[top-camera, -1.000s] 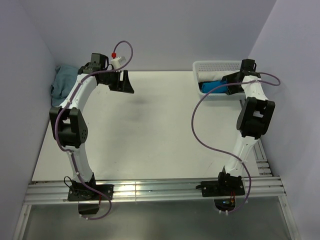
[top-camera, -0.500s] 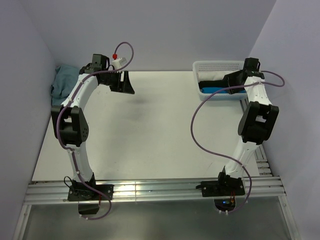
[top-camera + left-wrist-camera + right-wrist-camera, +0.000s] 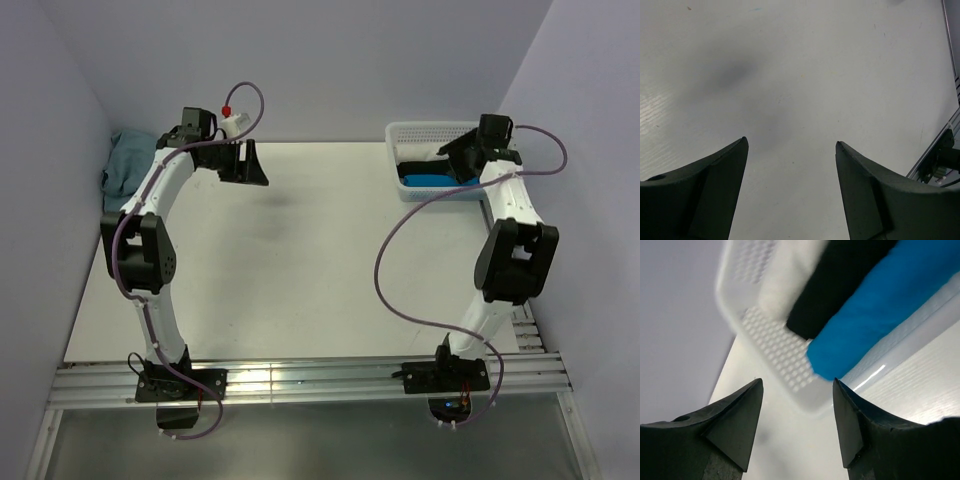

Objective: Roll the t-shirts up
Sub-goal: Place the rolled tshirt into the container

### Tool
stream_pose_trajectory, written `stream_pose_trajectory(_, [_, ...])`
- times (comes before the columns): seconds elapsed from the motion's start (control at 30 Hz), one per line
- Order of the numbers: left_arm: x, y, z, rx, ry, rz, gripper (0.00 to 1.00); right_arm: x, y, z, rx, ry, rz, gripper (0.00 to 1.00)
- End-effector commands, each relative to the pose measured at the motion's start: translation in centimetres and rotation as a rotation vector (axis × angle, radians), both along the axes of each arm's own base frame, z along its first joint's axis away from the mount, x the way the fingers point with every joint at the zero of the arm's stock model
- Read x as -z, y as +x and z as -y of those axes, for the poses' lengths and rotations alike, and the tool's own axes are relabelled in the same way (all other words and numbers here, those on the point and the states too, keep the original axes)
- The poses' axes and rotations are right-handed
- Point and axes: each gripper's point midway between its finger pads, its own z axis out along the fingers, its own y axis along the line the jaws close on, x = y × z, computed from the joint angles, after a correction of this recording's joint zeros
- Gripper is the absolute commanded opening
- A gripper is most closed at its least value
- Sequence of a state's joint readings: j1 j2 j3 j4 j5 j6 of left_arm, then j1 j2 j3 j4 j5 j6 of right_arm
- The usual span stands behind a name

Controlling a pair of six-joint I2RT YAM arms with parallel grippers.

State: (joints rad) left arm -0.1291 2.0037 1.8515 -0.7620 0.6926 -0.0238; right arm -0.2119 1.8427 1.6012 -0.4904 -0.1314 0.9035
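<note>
The right arm (image 3: 515, 250) has drawn back from the white basket (image 3: 430, 126), the right pincer (image 3: 797, 385) spread apart and empty — the rolled blue t-shirt (image 3: 880, 310) lies in the basket just beyond its tips, so that one looks delivered. The left pincer (image 3: 791, 145), also apart, waits unmoved above the table (image 3: 805, 60), a crumpled cloth heap (image 3: 125, 165) behind it.

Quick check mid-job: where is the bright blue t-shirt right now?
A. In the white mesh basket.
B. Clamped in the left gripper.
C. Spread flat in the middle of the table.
A: the blue t-shirt lies in the white mesh basket beside a black bundle, and the left gripper is open with only the table under it.
</note>
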Motion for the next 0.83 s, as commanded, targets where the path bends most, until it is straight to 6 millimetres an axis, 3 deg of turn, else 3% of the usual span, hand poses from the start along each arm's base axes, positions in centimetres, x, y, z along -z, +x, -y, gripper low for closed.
stream_pose_trajectory(0.0, [-5.5, 0.1, -1.4, -0.065, -0.041, 0.123, 0.76, -8.1, -1.4, -3.8, -0.111, -0.168, 0.227, 0.66])
stream_pose_trajectory(0.03, [-6.9, 0.2, -2.4, -0.093, -0.041, 0.168, 0.76, -9.1, -1.7, -6.4, -0.156, -0.183, 0.278, 0.67])
stream_pose_trajectory(0.07, [-6.3, -0.1, -3.2, -0.12, -0.026, 0.161, 0.76, -9.2, -3.7, -7.6, -0.175, -0.191, 0.301, 0.68])
stream_pose_trajectory(0.1, [-6.6, -0.1, -3.8, -0.134, -0.013, 0.18, 0.76, -9.5, -4.6, -8.3, -0.184, -0.207, 0.329, 0.69])
stream_pose_trajectory(0.13, [-6.6, -0.3, -4.7, -0.152, 0.005, 0.189, 0.76, -10.2, -5.3, -10.1, -0.211, -0.215, 0.381, 0.7])
stream_pose_trajectory(0.17, [-6.7, -1.1, -5.2, -0.162, 0.018, 0.199, 0.76, -10.1, -7.5, -12.1, -0.246, -0.217, 0.408, 0.7])
stream_pose_trajectory(0.23, [-6.3, -1.6, -6.6, -0.19, 0.058, 0.221, 0.76, -10.2, -9.4, -13.6, -0.263, -0.225, 0.459, 0.71])
stream_pose_trajectory(0.27, [-7.4, -1.9, -7.1, -0.204, 0.067, 0.27, 0.77, -10.3, -11.2, -14.1, -0.269, -0.225, 0.491, 0.72])
stream_pose_trajectory(0.3, [-6.1, -2.6, -7.8, -0.216, 0.09, 0.251, 0.77, -10.3, -12.3, -15.6, -0.308, -0.226, 0.507, 0.73])
stream_pose_trajectory(0.4, [-5.9, -4.1, -8.3, -0.205, 0.12, 0.278, 0.77, -9.5, -15.3, -16.6, -0.344, -0.244, 0.519, 0.75])
stream_pose_trajectory(0.57, [-5.9, -6.0, -8.3, -0.209, 0.12, 0.302, 0.78, -8.8, -18.5, -15.2, -0.323, -0.289, 0.54, 0.77])
stream_pose_trajectory(0.8, [-6.5, -6.7, -8.0, -0.204, 0.094, 0.306, 0.78, -11.1, -19.5, -14.0, -0.295, -0.338, 0.575, 0.81])
